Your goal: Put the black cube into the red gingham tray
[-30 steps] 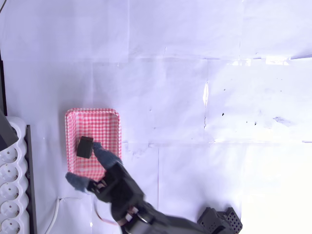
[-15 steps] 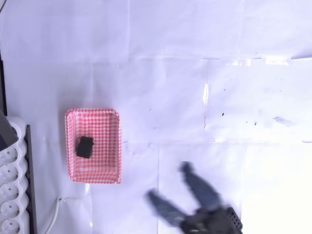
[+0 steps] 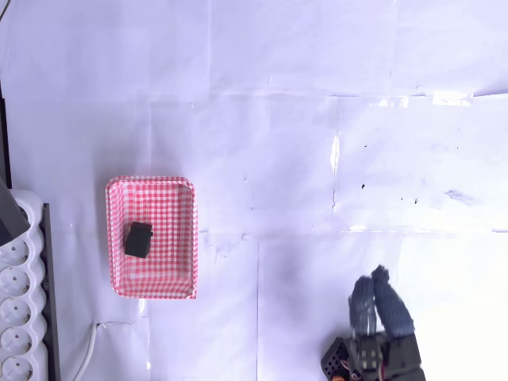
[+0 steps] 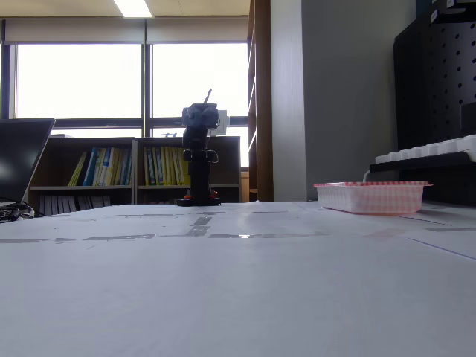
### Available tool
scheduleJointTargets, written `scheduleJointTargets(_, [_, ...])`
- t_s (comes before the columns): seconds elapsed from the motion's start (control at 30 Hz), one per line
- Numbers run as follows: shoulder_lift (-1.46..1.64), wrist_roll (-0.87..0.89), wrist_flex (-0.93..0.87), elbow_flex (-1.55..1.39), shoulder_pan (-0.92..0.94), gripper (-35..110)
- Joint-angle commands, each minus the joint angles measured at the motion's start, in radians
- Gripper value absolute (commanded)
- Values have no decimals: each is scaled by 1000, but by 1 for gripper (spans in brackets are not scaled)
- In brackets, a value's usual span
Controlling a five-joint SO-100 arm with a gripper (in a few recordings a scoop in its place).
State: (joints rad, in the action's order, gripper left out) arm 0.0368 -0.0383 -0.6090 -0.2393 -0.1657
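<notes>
Black cube [image 3: 139, 240] lying flat on the floor of the red gingham tray [image 3: 190, 238], near the middle, slightly toward the 9 o'clock wall in the overhead view; not touching any wall as far as can be told. Tray at roughly 9 o'clock on the table [image 3: 286, 135], just beside a white power strip [image 3: 20, 317] at the 8 o'clock edge

Fingers [image 3: 378, 300] at about 5 o'clock, well apart from the tray, nearly closed with a thin gap between them, gripping nothing. Arm [image 4: 199, 152] upright over its base in the fixed view

Judged done, so little left to fail. Possible trouble:
- tray looks light and unfixed; a sweep of the arm back toward 9 o'clock could clip the rim and slide or tip it
- white cable [image 3: 89, 349] at 7 o'clock near the tray corner; a tug there might nudge the tray
- paper sheets taped over the table with shiny seams; a low pass could snag an edge and drag the sheet with the tray on it

Writing: none readable. Book spines on the shelf [image 4: 111, 167] in the fixed view too small to read; no brand or label made out on tray, cube or power strip
</notes>
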Motion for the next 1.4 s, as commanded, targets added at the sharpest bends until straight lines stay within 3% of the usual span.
scheduleJointTargets(0.0, [-118, 3, -12, 152, 52, 0])
scheduleJointTargets(0.77, [-213, -38, -710, 225, 115, 0])
scheduleJointTargets(1.37, [-213, -34, -716, 225, 110, 0])
